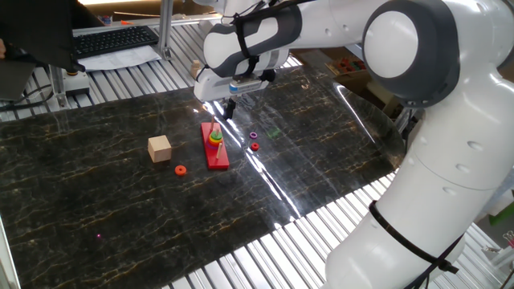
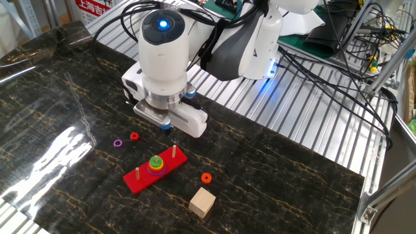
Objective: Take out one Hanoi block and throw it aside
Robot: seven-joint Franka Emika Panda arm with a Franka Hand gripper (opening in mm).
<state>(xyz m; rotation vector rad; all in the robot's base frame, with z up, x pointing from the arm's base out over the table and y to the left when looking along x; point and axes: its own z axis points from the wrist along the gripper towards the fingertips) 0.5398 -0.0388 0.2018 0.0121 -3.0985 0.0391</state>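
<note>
In one fixed view, the gripper hangs above the far end of one red base, and its fingers are closed. The Hanoi block, one green ring, sits on top of the small stack on the middle peg. On the dark table lie one tan cube, one orange ring, one red ring and one purple ring. In the other fixed view, the gripper is above the table behind the red base, which carries three pegs. The Hanoi block is on the middle peg, above a yellow ring. One tan cube, one orange ring, one red ring and one purple ring lie apart from the base.
</note>
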